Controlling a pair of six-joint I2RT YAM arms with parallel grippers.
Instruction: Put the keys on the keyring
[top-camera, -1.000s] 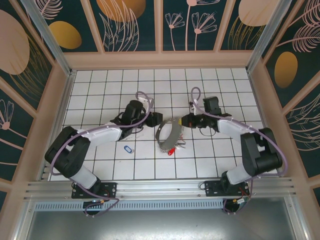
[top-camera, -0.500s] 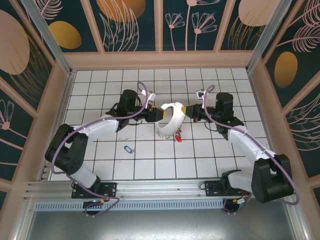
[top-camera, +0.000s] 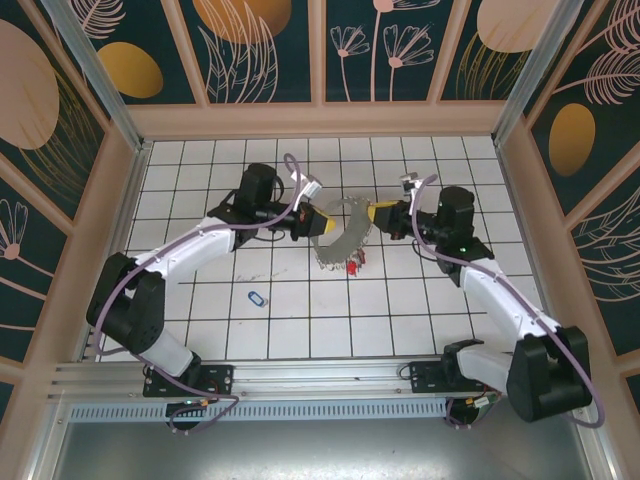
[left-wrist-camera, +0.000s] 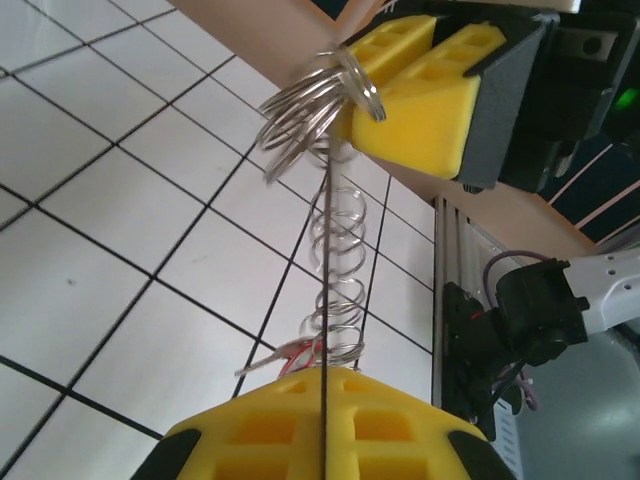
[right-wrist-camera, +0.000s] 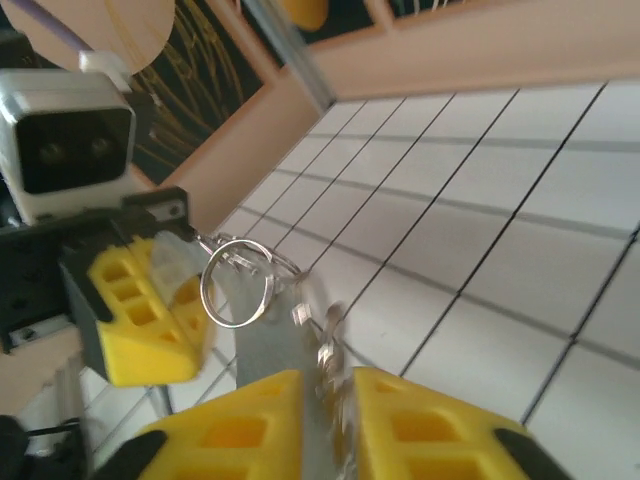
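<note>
Over the white tiled table (top-camera: 200, 330), at mid-floor, two arms nose to nose. Clamped tight on one end of the keyring (top-camera: 345, 238), the left gripper (top-camera: 312, 226); around the other end, the right gripper (top-camera: 378, 214), jaws a slit apart with the band between them, gripping or letting go impossible to tell. Apparently held up off the tiles between the two, bowed toward the near side, with red keys (top-camera: 355, 265) hanging just under its near rim, seemingly already threaded. Lying well apart on a tile nearer the left arm's base, the blue key (top-camera: 257, 298), not yet on. At the right fingertips, a cluster of small split rings (left-wrist-camera: 318, 95). Judged mid-task: loop held ready for another key. Calls next for steadying the loop with one gripper, freeing the other, and fetching the blue key.
</note>
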